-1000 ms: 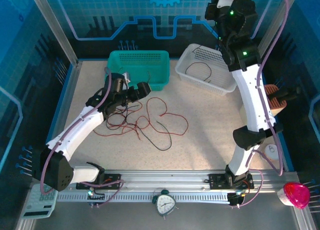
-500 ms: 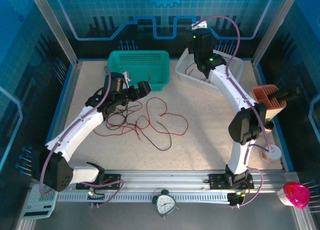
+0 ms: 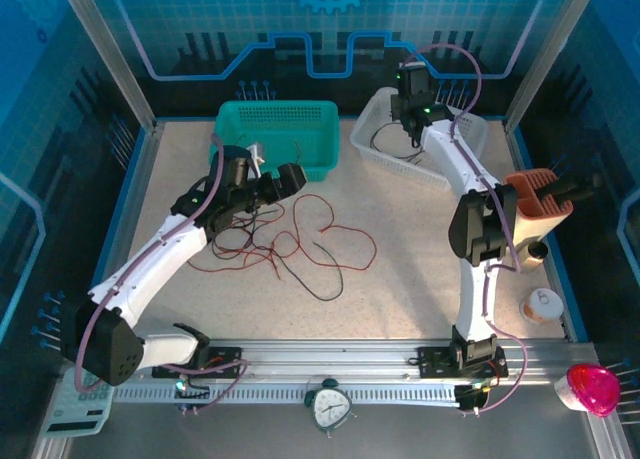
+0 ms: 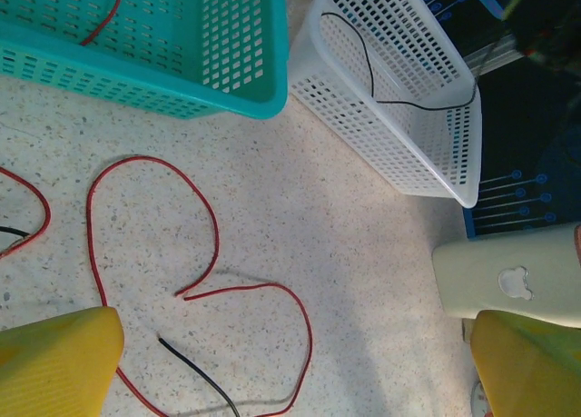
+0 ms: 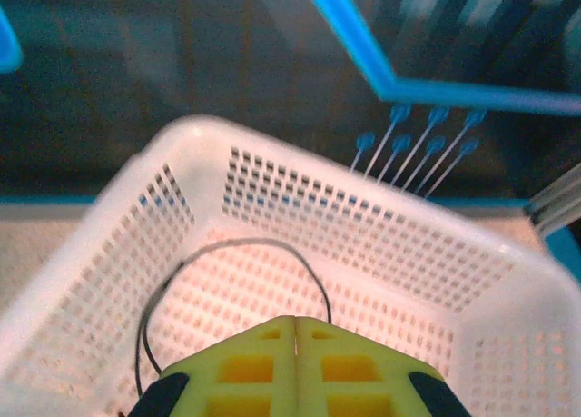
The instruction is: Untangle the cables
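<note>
The cables [image 3: 290,241] lie in a loose tangle of dark red and black strands on the speckled table. My left gripper [image 3: 275,184] hovers open over the tangle's far edge, close to the teal basket [image 3: 275,109]. In the left wrist view a red loop [image 4: 204,226] and a black end [image 4: 195,367] lie between the wide-apart yellow fingers [image 4: 54,362]. One red strand [image 4: 104,17] rests inside the teal basket [image 4: 136,72]. My right gripper [image 5: 295,331] is shut above the white basket [image 5: 227,131], where a black cable [image 5: 272,244] curls on the floor.
The white basket [image 3: 440,174] stands tilted at the back right, beside the teal one. An orange and beige object [image 3: 540,194] sits at the right edge, with a small round tub [image 3: 543,304] nearer. A clock [image 3: 330,407] and a calculator [image 3: 75,404] lie by the rail.
My right arm has swung down from high above the table and now reaches low over the white basket. The left arm has barely moved.
</note>
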Controlling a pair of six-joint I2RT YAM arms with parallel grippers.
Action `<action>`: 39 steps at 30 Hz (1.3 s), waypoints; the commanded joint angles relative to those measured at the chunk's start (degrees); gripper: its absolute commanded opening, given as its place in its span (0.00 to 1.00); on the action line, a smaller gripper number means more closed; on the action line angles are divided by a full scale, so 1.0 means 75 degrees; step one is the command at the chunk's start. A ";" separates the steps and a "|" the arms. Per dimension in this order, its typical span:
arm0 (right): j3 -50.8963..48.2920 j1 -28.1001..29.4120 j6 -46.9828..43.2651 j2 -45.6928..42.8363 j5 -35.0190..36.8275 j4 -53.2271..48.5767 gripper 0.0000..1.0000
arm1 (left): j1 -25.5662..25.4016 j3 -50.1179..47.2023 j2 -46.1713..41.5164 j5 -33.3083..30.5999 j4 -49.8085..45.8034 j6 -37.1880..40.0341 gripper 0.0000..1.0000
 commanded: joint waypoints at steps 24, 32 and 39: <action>0.2065 -0.0692 0.0890 0.1274 -0.2316 -0.2782 0.67 | -0.0396 0.0467 -0.0067 -0.0313 -0.0526 0.0419 0.99; 0.1050 -0.0202 0.1065 -0.0407 -0.2709 -0.1974 0.69 | -0.0418 0.0296 -0.0038 -0.0616 -0.0578 0.0577 0.99; -0.2327 0.0731 0.1299 -0.3001 -0.3230 -0.0368 0.69 | -0.0667 0.0171 0.0476 -0.1058 -0.0850 0.0829 0.98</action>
